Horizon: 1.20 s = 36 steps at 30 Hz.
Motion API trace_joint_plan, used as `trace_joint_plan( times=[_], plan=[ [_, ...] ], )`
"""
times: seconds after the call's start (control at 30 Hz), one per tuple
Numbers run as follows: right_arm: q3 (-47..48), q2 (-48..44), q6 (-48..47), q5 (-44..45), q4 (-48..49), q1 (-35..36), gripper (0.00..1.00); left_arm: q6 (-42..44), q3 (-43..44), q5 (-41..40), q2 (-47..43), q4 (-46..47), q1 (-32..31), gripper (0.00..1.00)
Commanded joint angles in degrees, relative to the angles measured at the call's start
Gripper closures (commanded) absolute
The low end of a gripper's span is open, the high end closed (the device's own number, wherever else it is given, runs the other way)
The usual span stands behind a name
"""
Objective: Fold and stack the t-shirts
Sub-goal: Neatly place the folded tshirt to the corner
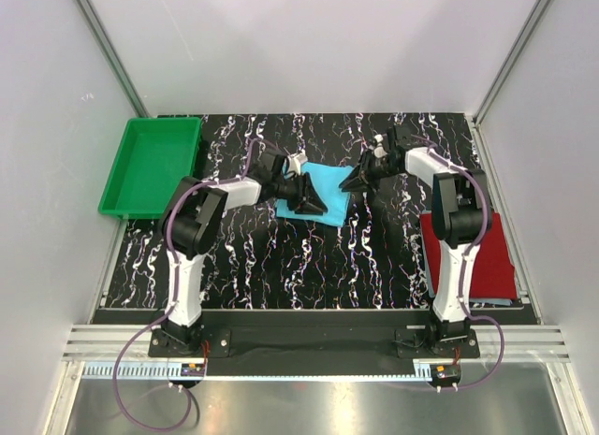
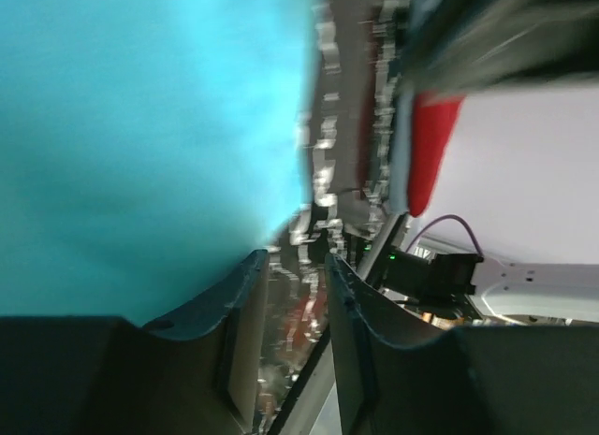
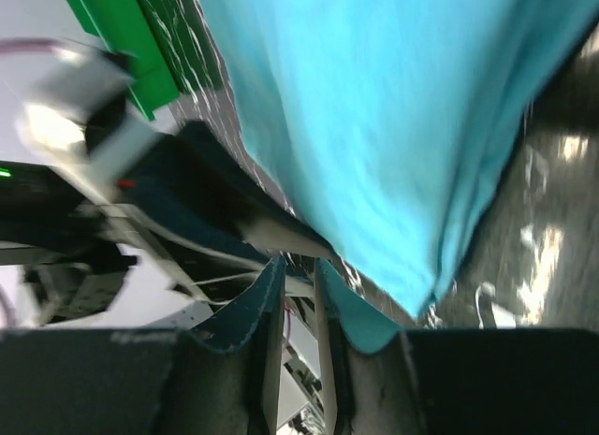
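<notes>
turquoise t-shirt lies mid-mat | left gripper over its lower middle, jaws slightly spread, no cloth between | right gripper at its right edge, nearly pressed together, grip on cloth unclear | risk: if you lift one-sided, the fold likely slumps | dark red t-shirt well right of it

No text, label or number can be read anywhere.
</notes>
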Motion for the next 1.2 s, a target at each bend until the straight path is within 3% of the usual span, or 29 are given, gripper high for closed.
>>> trace_joint_plan(
  times=[0.0,0.17,0.3,0.43,0.57,0.7,0.77,0.8,0.9,1.03,1.17],
  plan=[
    [7.92,5.41,2.6,-1.15,1.28,-0.29,0.74,-0.23,-1.92,-0.94,3.52,4.45,1.24,0.65],
    [16.63,16.04,4.01,-0.89,2.78,-1.78,0.74,1.0,-2.27,0.2,5.72,4.45,1.59,0.66],
    [22.18,20.71,4.46,1.3,2.6,-4.24,0.73,5.83,-1.48,-0.58,0.47,-1.07,1.67,0.64],
    [22.28,17.83,3.66,2.63,1.55,-5.74,0.66,8.74,-4.01,-2.95,-8.3,-6.7,1.68,0.61],
    [18.68,10.45,3.66,5.08,-0.39,-6.01,0.57,6.82,-9.9,-7.25,-17.55,-5.67,1.24,0.55],
    [11.14,2.45,3.93,6.67,-1.35,-6.01,0.5,-3.86,-17.72,-9.72,-22.75,3.45,-0.43,0.49],
    [7.97,-2.12,4.1,6.93,-1.36,-6.01,0.5,-9.86,-22.82,-12.88,-24.94,10.06,-2.36,0.35],
    [4.47,-5.53,4.37,7.11,-1.62,-6.01,0.5,-15.98,-24.84,-14.37,-26.08,12.42,-3.24,0.34],
    [-3.53,-11.78,4.02,7.98,-1.36,-6.01,0.49,-25.23,-31.96,-23.32,-30.99,19.82,-7.72,0.33],
    [-11.2,-23.91,1.3,11.5,-2.23,-5.83,0.49,-37.11,-41.17,-41.22,-34.97,28.67,-13.33,0.32],
    [-16.12,-29.64,0.5,11.59,-2.41,-5.92,0.5,-46.44,-42.18,-54.71,-34.01,28.63,-18.18,0.32]
  ],
)
